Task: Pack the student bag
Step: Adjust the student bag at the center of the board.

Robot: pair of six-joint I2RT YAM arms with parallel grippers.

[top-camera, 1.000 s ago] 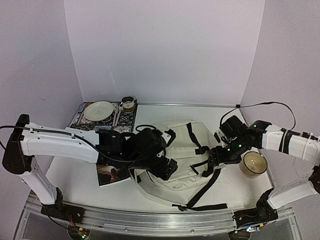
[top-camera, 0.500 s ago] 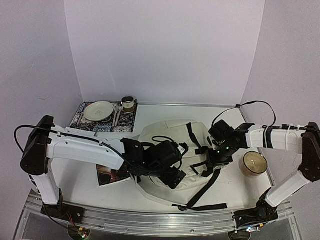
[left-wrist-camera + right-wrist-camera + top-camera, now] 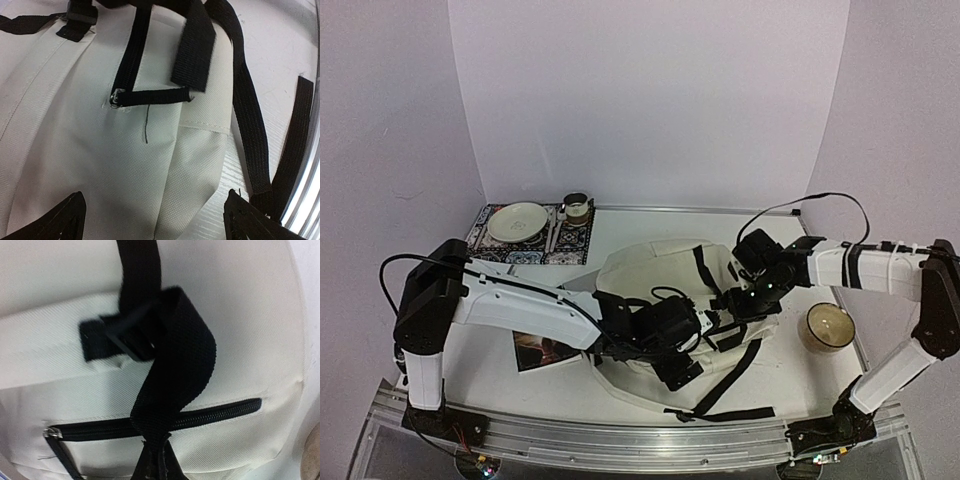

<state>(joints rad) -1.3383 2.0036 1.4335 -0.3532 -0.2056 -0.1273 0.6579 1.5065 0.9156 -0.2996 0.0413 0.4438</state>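
The student bag (image 3: 655,265) lies flat mid-table, its lower end toward the near edge and its straps on top. My right tool (image 3: 735,300) is pinched together on a black strap (image 3: 172,370), I judge to lift it clear of the zipper (image 3: 220,412) it crosses. My left tool (image 3: 155,222) hangs over the bag's near part, fingers wide apart and holding nothing, ready, I think, for the zipper pull. A second ago the right tool was apart, out nearer the right edge; it has come in and closed. The left arm has swept rightward across the bag.
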